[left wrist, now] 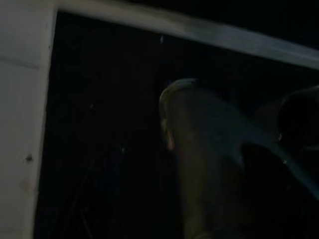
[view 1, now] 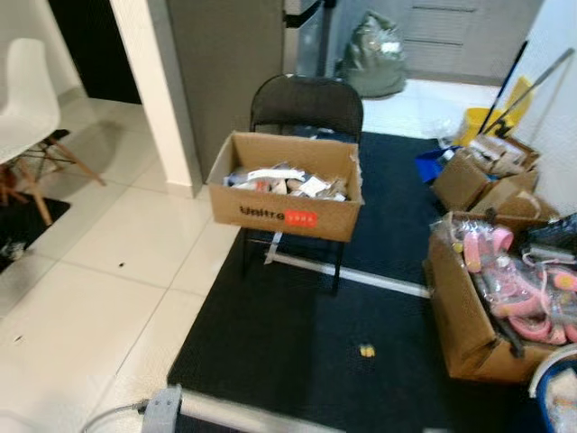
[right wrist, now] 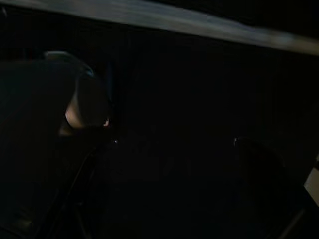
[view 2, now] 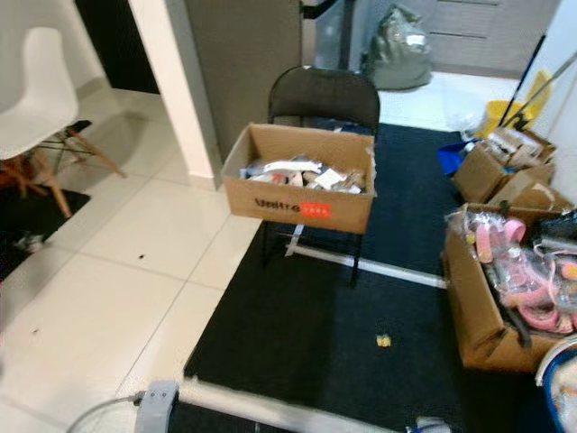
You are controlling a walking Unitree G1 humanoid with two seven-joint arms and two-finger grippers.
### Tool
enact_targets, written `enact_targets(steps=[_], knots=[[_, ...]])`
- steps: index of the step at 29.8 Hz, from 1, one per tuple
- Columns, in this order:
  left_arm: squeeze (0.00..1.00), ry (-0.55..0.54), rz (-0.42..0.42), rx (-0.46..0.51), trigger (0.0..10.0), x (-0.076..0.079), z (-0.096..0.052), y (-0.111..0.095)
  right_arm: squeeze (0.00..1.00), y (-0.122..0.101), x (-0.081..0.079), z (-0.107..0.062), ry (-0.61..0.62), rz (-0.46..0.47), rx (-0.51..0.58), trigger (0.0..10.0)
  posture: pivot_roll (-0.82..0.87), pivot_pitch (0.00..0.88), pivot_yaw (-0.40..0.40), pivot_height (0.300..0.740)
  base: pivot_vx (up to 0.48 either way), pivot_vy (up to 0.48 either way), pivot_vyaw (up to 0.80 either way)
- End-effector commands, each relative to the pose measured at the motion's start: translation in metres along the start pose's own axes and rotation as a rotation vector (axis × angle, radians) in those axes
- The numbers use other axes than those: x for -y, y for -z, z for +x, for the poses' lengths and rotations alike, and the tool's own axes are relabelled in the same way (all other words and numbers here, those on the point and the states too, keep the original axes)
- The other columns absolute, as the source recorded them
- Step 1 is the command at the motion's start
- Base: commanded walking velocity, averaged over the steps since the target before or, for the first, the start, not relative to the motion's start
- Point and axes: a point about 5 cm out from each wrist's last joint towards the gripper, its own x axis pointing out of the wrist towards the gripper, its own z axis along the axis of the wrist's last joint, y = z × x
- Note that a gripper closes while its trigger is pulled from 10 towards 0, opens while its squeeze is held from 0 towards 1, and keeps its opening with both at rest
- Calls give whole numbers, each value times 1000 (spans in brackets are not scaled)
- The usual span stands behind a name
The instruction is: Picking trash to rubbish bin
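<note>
A small yellow scrap of trash (view 1: 366, 350) lies on the dark rug (view 1: 288, 352), in front of a black folding chair (view 1: 306, 104). On the chair's seat rests an open cardboard box (view 1: 287, 215) with red print, holding crumpled paper and wrappers. Both arms hang idle. The left wrist view is dark and shows the rug, a white floor tile (left wrist: 22, 124) and a dim grey shape (left wrist: 209, 159). The right wrist view is almost black, with a pale bar (right wrist: 174, 22) across it.
A white bar (view 1: 361, 275) lies on the rug under the chair. Open boxes of pink items (view 1: 460, 316) and more boxes (view 1: 478, 176) line the right side. A grey bag (view 1: 372, 54) and yellow mop bucket (view 1: 482, 122) stand at the back, a white chair (view 1: 27, 99) at left.
</note>
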Motion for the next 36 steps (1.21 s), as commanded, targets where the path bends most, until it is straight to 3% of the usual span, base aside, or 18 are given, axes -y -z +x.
enact_targets(steps=[1,25,36], knots=[[0,-1,14,-19,10000,-1,0,3,0,5,-3,0,-9,19,-18,10000,-32,8,40,740,-390,0,0],[0,9,30,-34,10000,2,0,7,0,11,-7,-1,-42,14,-37,10000,-34,24,47,740,-383,0,0],[0,1,42,-41,10000,3,0,8,0,14,-8,-2,-75,31,-41,10000,-41,30,46,740,-72,0,209]])
